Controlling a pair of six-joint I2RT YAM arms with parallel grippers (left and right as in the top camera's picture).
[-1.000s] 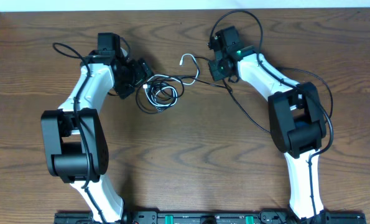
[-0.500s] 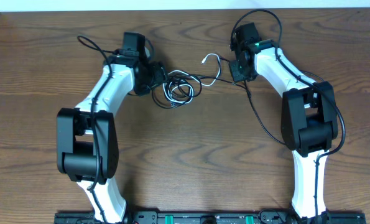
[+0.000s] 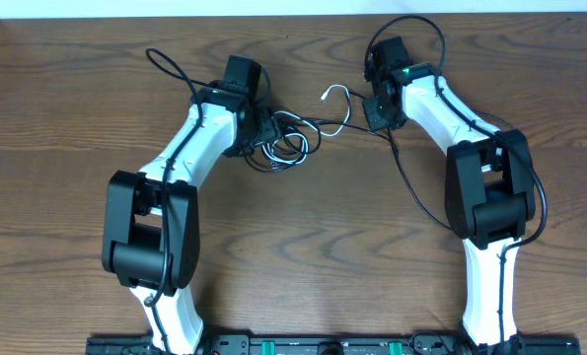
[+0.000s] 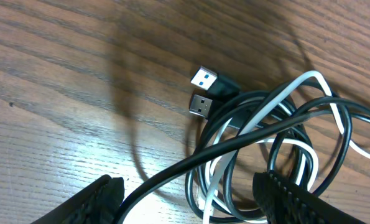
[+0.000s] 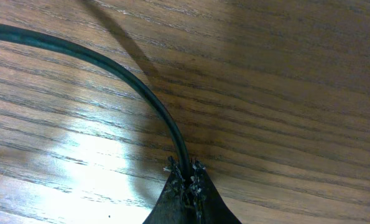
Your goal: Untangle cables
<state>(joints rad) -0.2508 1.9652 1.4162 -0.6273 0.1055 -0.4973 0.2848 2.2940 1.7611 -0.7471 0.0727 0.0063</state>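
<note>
Your left gripper (image 4: 188, 186) hangs open right over the cables (image 4: 253, 143), which sit on the counter (image 4: 60, 74) between its jaws. Your right gripper (image 5: 186, 182) is clamped on one black cable (image 5: 135, 87); the rest lie to its left, so left arm's nearer.

The cables (image 3: 283, 144) form one tangled coil of loose, overlapping loops lying flat: several black cords with one white cable (image 4: 309, 75) threaded through. Two USB-A plugs (image 4: 203, 79), one with a blue insert, lie side by side at the coil's edge. One black cable (image 5: 144, 93) curves away from the coil.
</note>
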